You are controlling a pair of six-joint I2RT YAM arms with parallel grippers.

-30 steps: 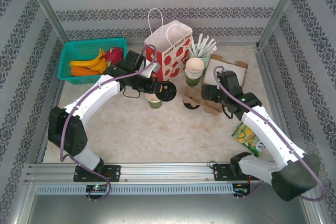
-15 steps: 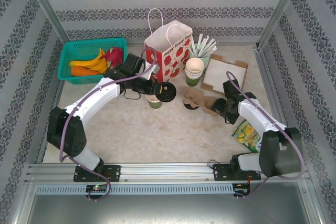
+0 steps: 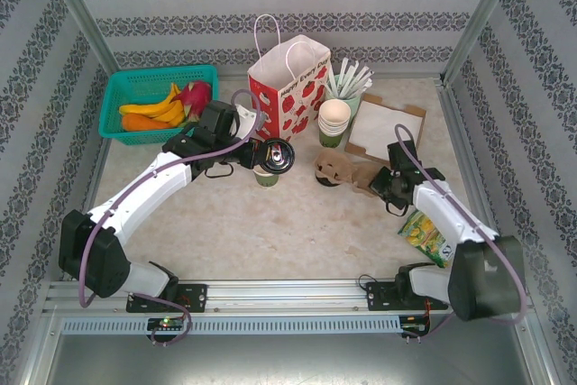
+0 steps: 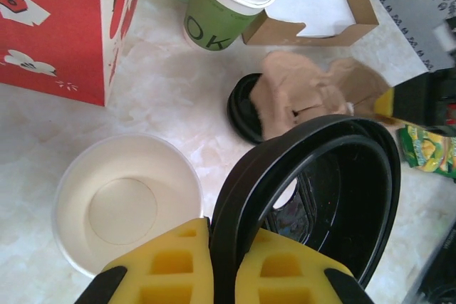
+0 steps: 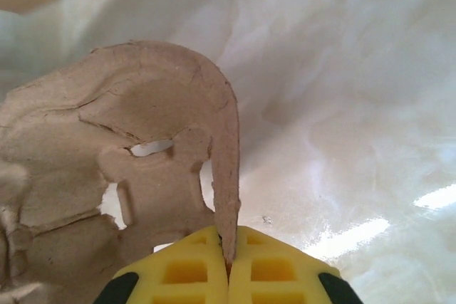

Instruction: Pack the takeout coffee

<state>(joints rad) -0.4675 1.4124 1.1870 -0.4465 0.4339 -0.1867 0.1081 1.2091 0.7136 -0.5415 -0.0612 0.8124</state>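
Takeout coffee [image 4: 122, 208] open-topped; left fingers [image 4: 167, 265] clamp lid [image 4: 342, 204] edge beside it.

Left claw [image 4: 221, 265] swung back, tipping black lid [image 4: 335, 197] upright beside cup [image 4: 125, 204].

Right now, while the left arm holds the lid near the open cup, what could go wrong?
The left gripper pinches the black lid only at its rim, tilted beside the open cup; pressed down so, it may seat crooked or tip the cup.
The right gripper grips only a thin edge of the cardboard carrier, which may tear or slip out.
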